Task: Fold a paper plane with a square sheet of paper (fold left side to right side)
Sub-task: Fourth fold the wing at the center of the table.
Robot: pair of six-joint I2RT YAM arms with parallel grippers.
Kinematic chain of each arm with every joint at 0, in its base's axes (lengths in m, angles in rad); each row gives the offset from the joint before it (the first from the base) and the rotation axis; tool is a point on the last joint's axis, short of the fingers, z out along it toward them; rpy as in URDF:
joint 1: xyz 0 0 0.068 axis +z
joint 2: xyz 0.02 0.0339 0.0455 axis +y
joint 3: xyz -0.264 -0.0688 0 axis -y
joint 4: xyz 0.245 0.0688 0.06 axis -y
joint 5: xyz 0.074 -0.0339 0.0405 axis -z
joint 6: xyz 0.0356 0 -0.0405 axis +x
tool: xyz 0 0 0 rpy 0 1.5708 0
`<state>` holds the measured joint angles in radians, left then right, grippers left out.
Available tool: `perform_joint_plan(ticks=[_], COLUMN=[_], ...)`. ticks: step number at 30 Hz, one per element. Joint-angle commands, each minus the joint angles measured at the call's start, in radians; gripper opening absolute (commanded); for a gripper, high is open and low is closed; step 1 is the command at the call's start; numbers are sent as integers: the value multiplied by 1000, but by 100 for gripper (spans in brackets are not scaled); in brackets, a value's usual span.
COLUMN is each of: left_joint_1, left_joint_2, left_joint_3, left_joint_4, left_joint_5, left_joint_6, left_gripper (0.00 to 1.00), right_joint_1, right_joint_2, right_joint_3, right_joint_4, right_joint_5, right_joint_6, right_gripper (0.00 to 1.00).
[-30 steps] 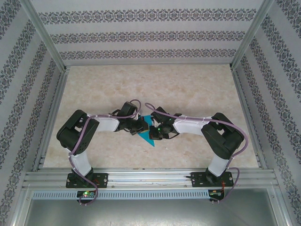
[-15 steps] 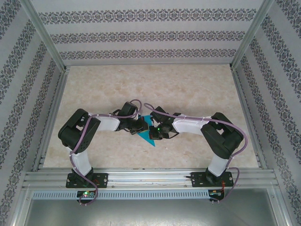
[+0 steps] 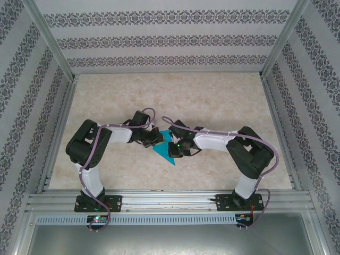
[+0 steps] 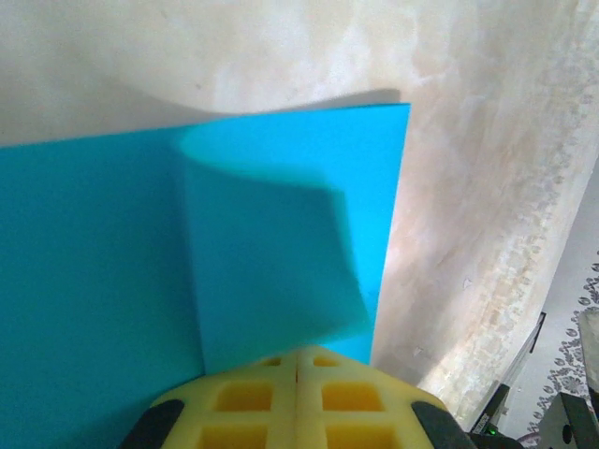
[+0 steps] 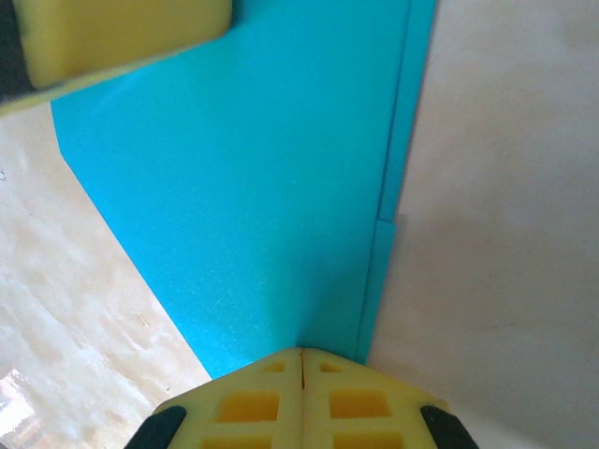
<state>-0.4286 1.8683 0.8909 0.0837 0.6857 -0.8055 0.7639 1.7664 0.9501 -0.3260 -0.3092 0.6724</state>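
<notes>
While pressed together, the left claw touches a curled flap of the blue paper. Right claw: pressed together, tips at the paper's narrow end.

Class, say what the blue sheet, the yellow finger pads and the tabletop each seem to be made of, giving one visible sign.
Blue sheet: thin matte paper; it curls softly yet holds straight creases.
Yellow pads: probably soft foam or rubber, dull, moulded with square pockets.
Tabletop: pale marbled surface, slightly shiny; laminate or stone, the look leaves open.
</notes>
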Motion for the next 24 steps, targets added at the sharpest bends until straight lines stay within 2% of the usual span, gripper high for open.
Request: perform_joint_plan(ticks=[1,14,24], left_joint_1=[54,132,173], left_joint_2=[52,134,178], left_joint_3=[48,221,276], left_joint_4=[-60,-192,-214], left_joint_5=[-91,-93,-92], left_joint_6=[68,174,198], left_gripper=[4,4,4], right_joint_1=[9,11,11], right_joint_2=[79,71,68], right_joint_3=[-57,-66,-70], right_joint_4=[-208,-211,-212], right_joint_5=[110,116,116], right_joint_6=[-25,-18,-15], right_gripper=[0,0,0])
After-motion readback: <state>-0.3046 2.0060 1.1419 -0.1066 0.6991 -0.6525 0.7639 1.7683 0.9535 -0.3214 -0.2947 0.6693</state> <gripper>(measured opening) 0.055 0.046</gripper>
